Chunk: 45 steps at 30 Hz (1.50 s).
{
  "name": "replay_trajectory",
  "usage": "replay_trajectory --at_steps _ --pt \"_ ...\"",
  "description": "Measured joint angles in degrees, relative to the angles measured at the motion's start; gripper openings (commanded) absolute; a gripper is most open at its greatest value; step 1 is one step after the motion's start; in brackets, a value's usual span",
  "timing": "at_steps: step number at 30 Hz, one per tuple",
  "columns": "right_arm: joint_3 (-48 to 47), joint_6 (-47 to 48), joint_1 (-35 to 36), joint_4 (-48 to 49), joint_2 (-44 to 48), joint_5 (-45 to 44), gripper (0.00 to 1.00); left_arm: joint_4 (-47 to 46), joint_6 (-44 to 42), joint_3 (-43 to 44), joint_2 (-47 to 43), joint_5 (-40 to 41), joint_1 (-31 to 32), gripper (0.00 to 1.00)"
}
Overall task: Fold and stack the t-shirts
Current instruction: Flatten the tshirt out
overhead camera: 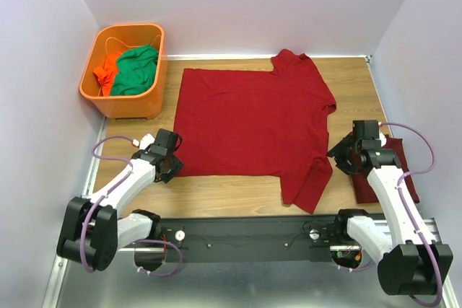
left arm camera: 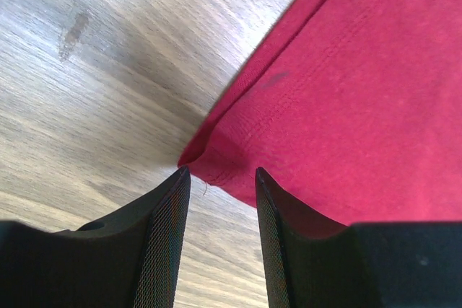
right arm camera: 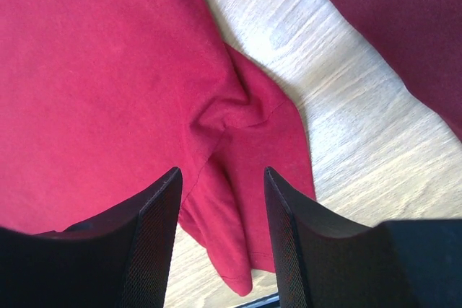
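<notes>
Folded t-shirt [overhead camera: 364, 189] sits lower right of the top view, partly under the R arm; spread t-shirt [overhead camera: 249, 120] lies flat mid-frame on the table [overhead camera: 238, 196], sleeves out at its right side, no fold made yet; so approx. one done, one to fold, then stacking. Left gripper [left arm camera: 220, 178] has fingers spread, straddling the hem corner at the shirt's lower left, not pinching; right gripper [right arm camera: 222, 174] likewise spread over the lower-right sleeve, holding nothing. Basket [overhead camera: 123, 110] upper left holds green garment [overhead camera: 136, 70] & orange garment [overhead camera: 107, 70]; prob. not part of the job.
</notes>
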<state>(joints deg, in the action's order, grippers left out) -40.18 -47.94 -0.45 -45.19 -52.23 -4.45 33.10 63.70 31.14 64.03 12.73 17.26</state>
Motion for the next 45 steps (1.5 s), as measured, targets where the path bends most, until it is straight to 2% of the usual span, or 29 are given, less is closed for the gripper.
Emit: replay_trajectory --at_steps 2,6,8,9,18,25,30,39,41,45 --pt "0.0 0.0 0.0 0.0 -0.1 -0.1 0.56 -0.2 0.0 0.1 1.3 -0.2 0.0 0.44" --pt "0.0 0.0 0.0 0.0 -1.1 -0.2 0.57 -1.7 -0.4 0.4 3.8 -0.6 0.0 0.22" --pt "0.0 0.0 0.0 0.0 -1.6 -0.2 0.57 -3.0 -1.0 0.6 4.6 -0.6 -0.2 0.15" --pt "0.0 0.0 0.0 0.0 -1.8 -0.2 0.57 -3.7 -1.3 0.8 5.2 -0.6 -0.5 0.0" --pt "2.3 0.0 0.0 0.8 -5.9 -0.2 0.57 -6.2 -3.6 1.1 5.9 1.8 -7.1 0.0" --pt "4.5 0.0 0.0 3.9 -9.0 -0.2 0.57 -6.2 -5.2 1.1 0.7 2.8 -13.9 0.0" --pt "4.3 0.6 0.0 9.9 -12.4 -0.1 0.53 -7.1 -6.0 1.1 0.3 2.6 -14.5 0.0" --pt "-7.5 2.5 -0.2 22.3 -32.3 -1.7 0.47 -9.6 -8.0 1.1 1.8 1.3 -14.6 0.0" --pt "-9.0 2.8 -0.4 24.9 -35.3 -1.7 0.43 -10.1 -8.2 1.1 1.8 1.1 -14.6 0.0" --pt "-9.2 3.0 -0.7 27.7 -37.4 -0.1 0.44 -10.3 -8.8 1.1 2.1 0.7 -14.6 0.0"
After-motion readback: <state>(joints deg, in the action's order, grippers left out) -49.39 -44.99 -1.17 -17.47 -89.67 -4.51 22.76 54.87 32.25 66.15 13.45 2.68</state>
